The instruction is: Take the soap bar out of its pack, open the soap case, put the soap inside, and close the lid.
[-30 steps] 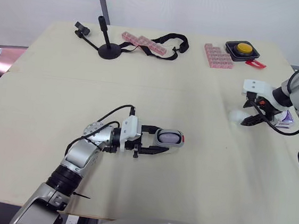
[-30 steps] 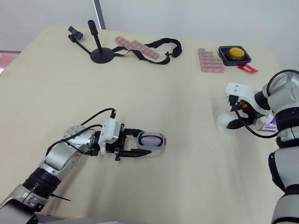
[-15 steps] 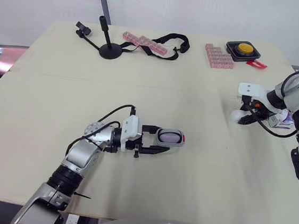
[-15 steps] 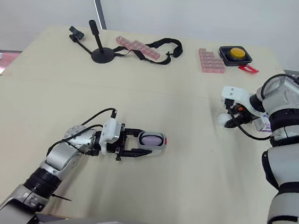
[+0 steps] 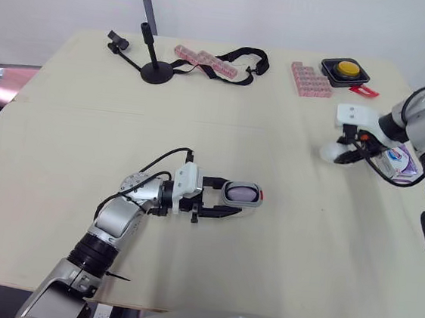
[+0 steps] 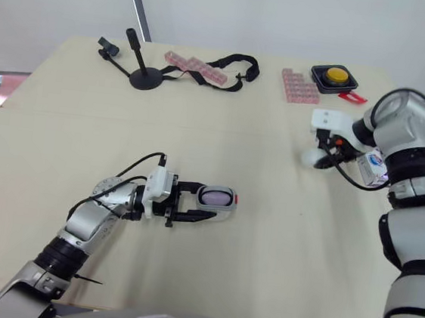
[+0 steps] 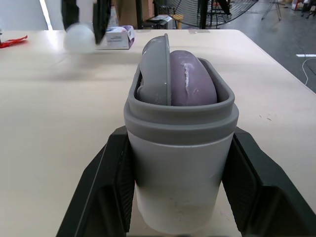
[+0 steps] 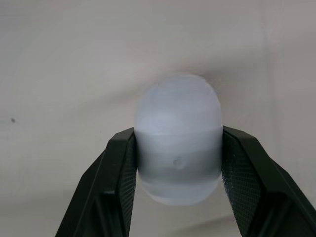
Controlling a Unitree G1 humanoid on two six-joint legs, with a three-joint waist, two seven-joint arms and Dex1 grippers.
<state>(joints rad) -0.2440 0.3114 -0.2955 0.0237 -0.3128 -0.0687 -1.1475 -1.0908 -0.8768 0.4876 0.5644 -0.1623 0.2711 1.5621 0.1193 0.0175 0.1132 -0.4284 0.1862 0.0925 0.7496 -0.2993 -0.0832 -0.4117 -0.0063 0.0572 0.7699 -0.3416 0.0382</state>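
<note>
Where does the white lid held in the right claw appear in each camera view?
Left eye view: white lid at the far right, just left of the soap pack.
Right eye view: lid in the same spot.
Left wrist view: lid beyond the soap case, beside the pack.
Right wrist view: lid clamped in the right claw.
Shared landmark: the soap pack, beside the lid in both eye views and the left wrist view.

Far back lie stand (image 5: 155,72), strap (image 5: 242,56), pink trays (image 5: 310,80) — and yellow button (image 5: 347,68).
</note>
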